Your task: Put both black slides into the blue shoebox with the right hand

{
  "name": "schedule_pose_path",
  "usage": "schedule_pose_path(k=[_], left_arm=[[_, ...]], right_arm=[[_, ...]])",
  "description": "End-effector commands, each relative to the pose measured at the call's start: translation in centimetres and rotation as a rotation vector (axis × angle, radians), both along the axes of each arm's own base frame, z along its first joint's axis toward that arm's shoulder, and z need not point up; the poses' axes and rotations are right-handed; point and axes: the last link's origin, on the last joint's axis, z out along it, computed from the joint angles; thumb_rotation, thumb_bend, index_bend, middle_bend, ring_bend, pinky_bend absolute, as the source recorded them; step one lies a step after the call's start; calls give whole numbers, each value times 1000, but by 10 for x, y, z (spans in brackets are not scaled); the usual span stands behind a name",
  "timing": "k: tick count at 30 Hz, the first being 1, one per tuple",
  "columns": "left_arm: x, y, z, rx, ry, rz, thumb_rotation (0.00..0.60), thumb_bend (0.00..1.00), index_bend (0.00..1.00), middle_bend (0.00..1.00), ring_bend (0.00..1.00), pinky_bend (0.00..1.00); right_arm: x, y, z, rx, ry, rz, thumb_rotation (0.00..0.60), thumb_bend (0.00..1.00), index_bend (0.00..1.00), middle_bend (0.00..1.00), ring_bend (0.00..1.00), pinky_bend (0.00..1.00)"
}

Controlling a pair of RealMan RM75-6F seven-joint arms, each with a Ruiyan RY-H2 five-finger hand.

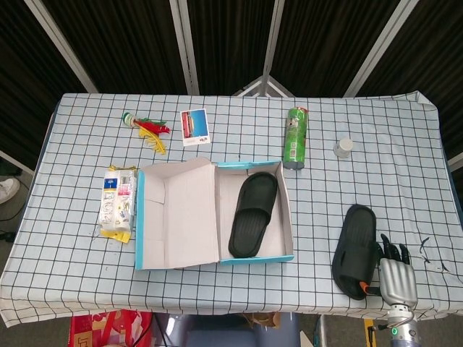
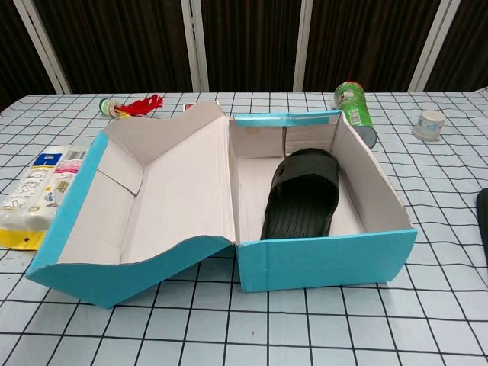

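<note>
Right hand point(image 1: 394, 269) rests on the surface just right of one black slide point(image 1: 355, 249), fingers against its edge; whether it grips cannot be told. Other slide point(image 1: 253, 214) lies inside the shoebox point(image 1: 257, 259), well left.

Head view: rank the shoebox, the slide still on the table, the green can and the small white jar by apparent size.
1. blue shoebox
2. black slide beside the right hand
3. green can
4. white jar

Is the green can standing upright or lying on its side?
Lying on its side. The green can stretches lengthwise along the checked tablecloth, behind the blue shoebox.
</note>
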Motion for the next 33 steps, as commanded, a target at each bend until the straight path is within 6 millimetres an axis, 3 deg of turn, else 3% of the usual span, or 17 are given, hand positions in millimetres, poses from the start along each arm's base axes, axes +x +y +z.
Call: schedule_pose_path(k=[1,12,18,23,33], left_arm=[[0,0,0,-1,0,2,600,726,166,43,0,0],[0,0,-1,-4,0,5,600,726,167,42,0,0],[-1,0,1,1,-3,4,600,726,167,42,0,0],[-1,-1,2,5,-5,2,600,726,168,42,0,0],[-1,-1,2,4,-7,0,600,726,168,42,0,0]], right_arm=[[0,1,0,-12,13,-33,600,97,190,91,137,40],[3,-1,-5,-18,19,-51,600,96,205,137,172,40],[6,-4,-7,-32,24,-42,600,99,290,216,230,40],[6,-4,-8,-41,21,-36,600,207,413,339,252,40],[12,-7,3,-84,7,-1,600,415,494,390,254,40]])
